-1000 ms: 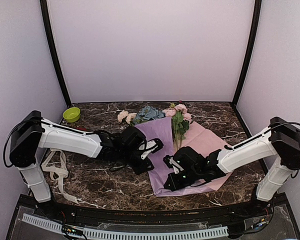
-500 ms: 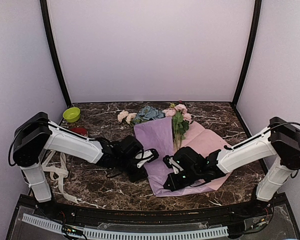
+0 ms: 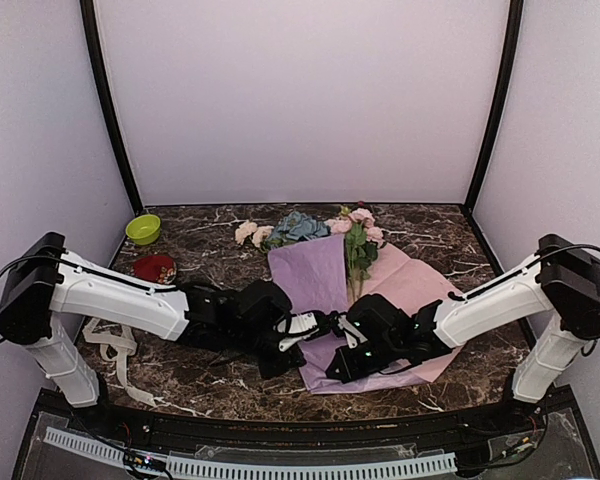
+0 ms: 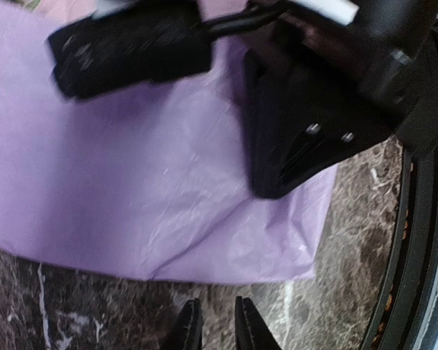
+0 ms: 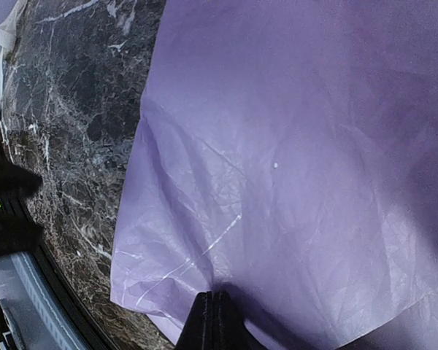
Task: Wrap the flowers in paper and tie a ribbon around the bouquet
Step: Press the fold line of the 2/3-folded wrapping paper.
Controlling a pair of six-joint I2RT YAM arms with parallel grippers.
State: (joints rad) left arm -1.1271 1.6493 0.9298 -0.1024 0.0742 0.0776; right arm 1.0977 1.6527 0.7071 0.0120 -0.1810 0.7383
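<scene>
A: Found the right gripper (image 5: 212, 310) shut tight on the near edge of the paper (image 5: 292, 131)?

B: Did. Saw creases fanning out from its tips, lilac face up. Caught the left gripper (image 4: 213, 329) barely parted, gripping nothing, hovering over the table (image 4: 80, 292) just short of the paper's edge.

A: Placed the flowers (image 3: 358, 245)?

B: Lying on the far half of the paper, pink heads at the far edge, other blooms off it to the left. Spotted the ribbon (image 3: 115, 345) well apart, by the left arm's base.

A: Judged the fold how?

B: Wanted a wider opening first, then a low slide with one finger under the edge. Needed a slow lift toward the stems against the right pinch as anchor. Feared a tear or dragged stems otherwise.
</scene>
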